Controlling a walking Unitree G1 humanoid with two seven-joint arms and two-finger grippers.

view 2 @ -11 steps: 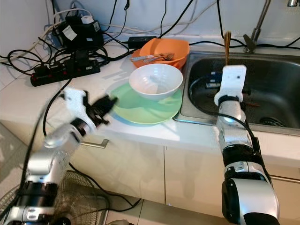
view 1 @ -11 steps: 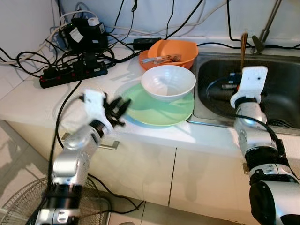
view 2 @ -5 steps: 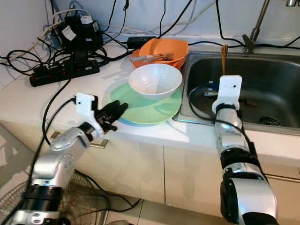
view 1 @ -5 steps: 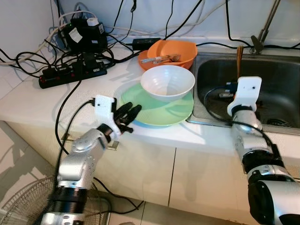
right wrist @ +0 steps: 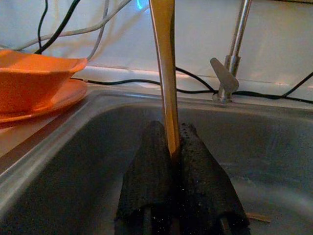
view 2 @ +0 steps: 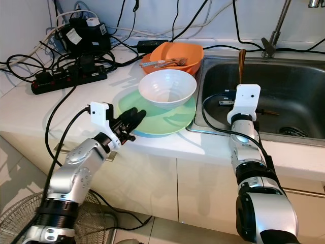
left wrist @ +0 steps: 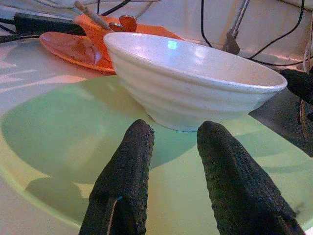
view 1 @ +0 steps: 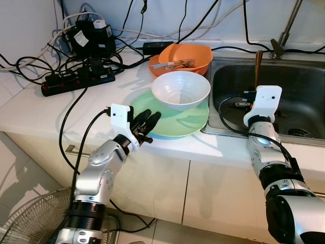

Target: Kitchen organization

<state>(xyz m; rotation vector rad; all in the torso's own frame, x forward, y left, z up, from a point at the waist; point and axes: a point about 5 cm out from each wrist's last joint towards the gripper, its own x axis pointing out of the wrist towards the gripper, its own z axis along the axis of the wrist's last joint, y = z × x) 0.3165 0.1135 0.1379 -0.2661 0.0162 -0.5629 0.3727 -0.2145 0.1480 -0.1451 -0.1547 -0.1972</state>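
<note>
A white bowl (view 1: 181, 90) stands on a pale green plate (view 1: 175, 125) on the white counter. My left gripper (left wrist: 171, 131) is open, its black fingers (view 1: 148, 120) lying low over the plate's near left rim, a short way from the bowl (left wrist: 195, 78). My right gripper (right wrist: 168, 134) is shut on a thin brown wooden utensil (right wrist: 164, 58) that stands upright above the steel sink (view 1: 299, 96). The utensil's top (view 1: 257, 62) sticks up behind the white wrist housing. An orange bowl (view 1: 195, 53) with cutlery in it sits behind the white bowl.
Power strips and a tangle of black cables (view 1: 76, 76) cover the counter's left back. A faucet (view 1: 285, 30) rises behind the sink. A floor fan (view 1: 25, 223) stands below the counter at the left. Cabinet doors run under the counter.
My left gripper has swung right from beside the green plate onto its rim. My right gripper with the utensil has dropped a little.
</note>
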